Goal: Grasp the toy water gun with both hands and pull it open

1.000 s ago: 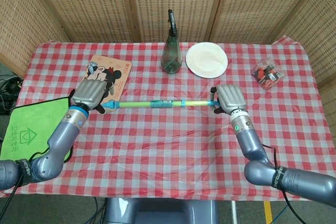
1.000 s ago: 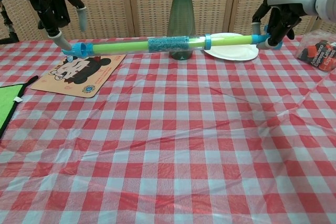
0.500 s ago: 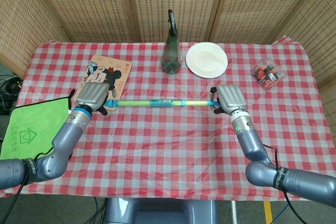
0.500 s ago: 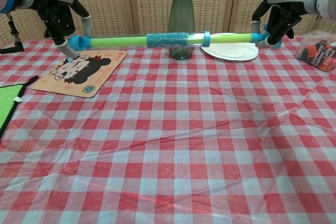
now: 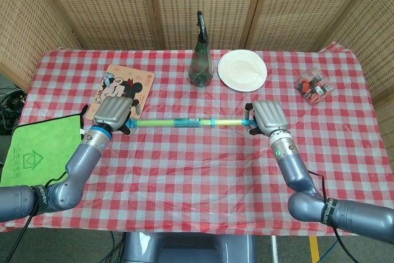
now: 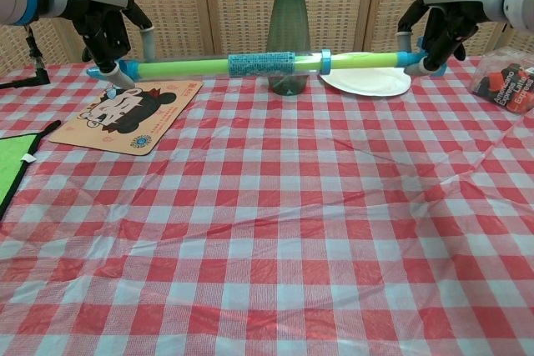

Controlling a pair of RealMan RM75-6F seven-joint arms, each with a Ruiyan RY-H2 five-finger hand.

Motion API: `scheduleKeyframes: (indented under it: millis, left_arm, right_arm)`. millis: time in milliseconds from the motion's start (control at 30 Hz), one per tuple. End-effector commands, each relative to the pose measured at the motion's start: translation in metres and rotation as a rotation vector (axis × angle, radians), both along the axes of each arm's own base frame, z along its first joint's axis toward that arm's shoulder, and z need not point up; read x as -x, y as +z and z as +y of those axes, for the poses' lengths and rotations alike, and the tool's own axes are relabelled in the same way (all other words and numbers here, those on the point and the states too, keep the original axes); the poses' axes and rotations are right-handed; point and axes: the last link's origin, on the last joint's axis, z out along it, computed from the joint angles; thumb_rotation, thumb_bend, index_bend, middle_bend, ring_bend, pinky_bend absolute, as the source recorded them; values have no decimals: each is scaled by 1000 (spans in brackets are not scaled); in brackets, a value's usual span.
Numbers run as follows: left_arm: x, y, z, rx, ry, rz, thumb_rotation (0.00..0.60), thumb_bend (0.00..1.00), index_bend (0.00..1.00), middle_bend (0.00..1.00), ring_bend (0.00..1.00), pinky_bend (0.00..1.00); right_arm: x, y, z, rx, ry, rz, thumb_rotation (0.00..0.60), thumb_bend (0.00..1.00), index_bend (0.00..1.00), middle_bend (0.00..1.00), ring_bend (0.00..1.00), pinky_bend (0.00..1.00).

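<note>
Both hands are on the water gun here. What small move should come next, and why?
Probably draw the left robot hand outward, away from the right robot hand, which holds steady. Each grips one end of the toy water gun, held level above the table in front of the green bottle, so a straight pull along the tube should extend it.

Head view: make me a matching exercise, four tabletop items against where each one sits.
Things:
1. white paper plate
2. bright green cloth
3. dark green glass bottle
4. cartoon picture board

Places:
A. at the table's left edge, near the left arm
B. just right of the bottle, toward the back
C. back centre, just left of the plate
D. beyond the left hand, partly hidden by it

Pairs: 1-B, 2-A, 3-C, 4-D
</note>
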Motion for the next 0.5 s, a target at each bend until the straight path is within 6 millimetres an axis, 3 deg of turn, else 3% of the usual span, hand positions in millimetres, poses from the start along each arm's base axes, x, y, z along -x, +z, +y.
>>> scheduleKeyframes:
  millis: [33,267,500]
  left_arm:
    - [-2,-3,0,0,-5,-8,600,327,503,821,712,604]
    - [-4,-4,-1,-13,-11,-20,600,372,657,829,721,604]
    - [2,2,-3,-19,-3,-18,600,373,672,829,721,603]
  right_arm:
    - [0,0,1,0,1,0,600,558,870,1000,1000,680]
    - [3,1,2,0,-3,2,600,558,870,1000,1000,680]
    - [5,0,3,-3,-10,1,600,557,870,1000,1000,680]
